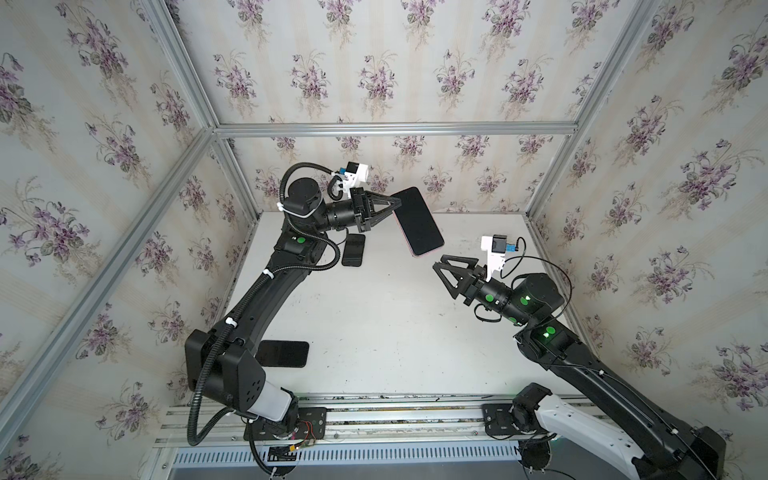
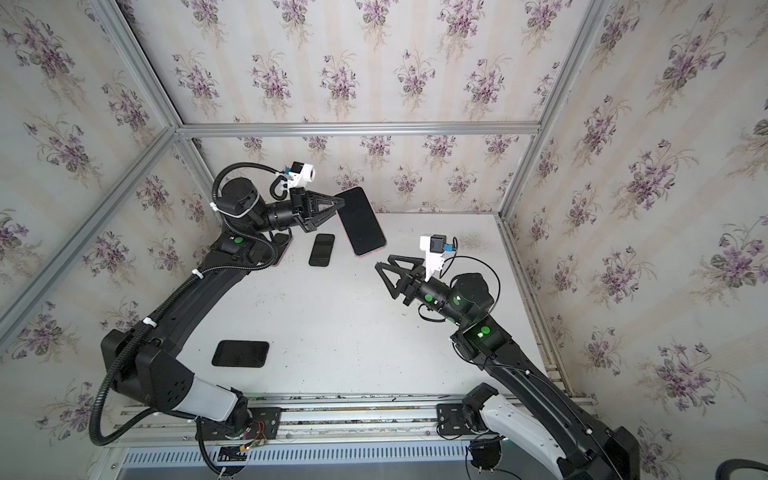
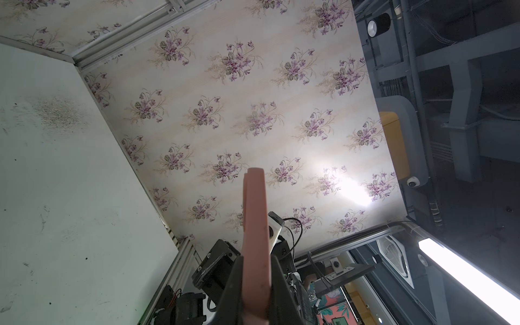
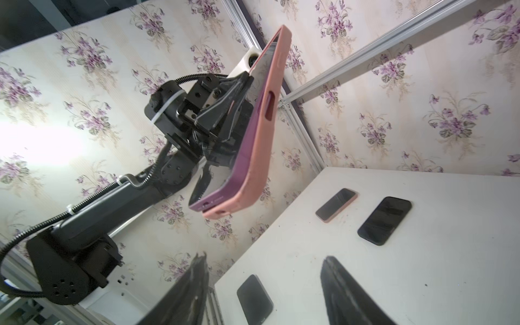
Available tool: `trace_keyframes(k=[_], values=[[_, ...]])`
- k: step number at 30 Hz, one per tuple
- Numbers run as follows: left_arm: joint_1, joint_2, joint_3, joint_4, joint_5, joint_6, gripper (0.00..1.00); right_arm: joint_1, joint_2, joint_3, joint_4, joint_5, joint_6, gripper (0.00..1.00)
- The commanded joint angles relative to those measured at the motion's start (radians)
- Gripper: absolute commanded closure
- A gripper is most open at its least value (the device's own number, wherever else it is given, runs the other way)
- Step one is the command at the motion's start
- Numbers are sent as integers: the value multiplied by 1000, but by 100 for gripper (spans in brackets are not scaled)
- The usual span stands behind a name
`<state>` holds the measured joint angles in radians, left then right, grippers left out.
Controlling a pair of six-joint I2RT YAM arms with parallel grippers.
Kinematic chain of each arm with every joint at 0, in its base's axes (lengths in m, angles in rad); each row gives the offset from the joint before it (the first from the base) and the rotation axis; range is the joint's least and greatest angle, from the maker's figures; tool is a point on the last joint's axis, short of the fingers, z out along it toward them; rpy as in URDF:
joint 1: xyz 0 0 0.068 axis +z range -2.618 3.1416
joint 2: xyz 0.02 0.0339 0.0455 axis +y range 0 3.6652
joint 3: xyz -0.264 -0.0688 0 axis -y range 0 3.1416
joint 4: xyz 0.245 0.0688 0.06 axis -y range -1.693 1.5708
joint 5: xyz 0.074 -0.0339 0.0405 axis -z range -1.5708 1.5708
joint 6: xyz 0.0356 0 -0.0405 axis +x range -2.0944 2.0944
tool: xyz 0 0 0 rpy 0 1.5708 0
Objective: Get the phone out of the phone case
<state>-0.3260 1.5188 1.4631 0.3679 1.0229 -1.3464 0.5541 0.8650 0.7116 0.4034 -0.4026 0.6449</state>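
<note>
Views from above are showing little beyond dark glass: in both top views the purple-framed, black-screened phone (image 1: 417,220) (image 2: 360,221) is hanging tilted in the air over the far part of the white bench (image 1: 395,332), with only a thin pink rim peeping out round its lower end. The left pincer (image 1: 397,203) (image 2: 341,202) is pinching one long side of it near the far end. The right wrist view is revealing what those views are hiding: a salmon-pink rubbery phone case (image 4: 267,112) is wrapping the back, a slot is showing in its side, and toward the lower corner the purple frame is standing partly out of the case lip. The left wrist view is showing that case (image 3: 254,239) edge-on, squeezed between two dark fingers. The right pincer (image 1: 438,261) (image 2: 382,261) is standing spread and empty just beyond the phone's lower end, touching nothing. The right wrist view is also showing a pink-cased handset (image 4: 336,204) lying flat on the bench beside two bare black handsets (image 4: 384,221) (image 4: 254,299).
</note>
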Motion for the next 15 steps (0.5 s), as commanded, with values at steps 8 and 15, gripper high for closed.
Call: trace_keyframes(k=[8,15], values=[[-5,4,-40,197,17,-91,100,1,104,0,261,-19,122,33],[-11,0,-55,230,24,-98,100,0,113,-9,265,-9,131,33]])
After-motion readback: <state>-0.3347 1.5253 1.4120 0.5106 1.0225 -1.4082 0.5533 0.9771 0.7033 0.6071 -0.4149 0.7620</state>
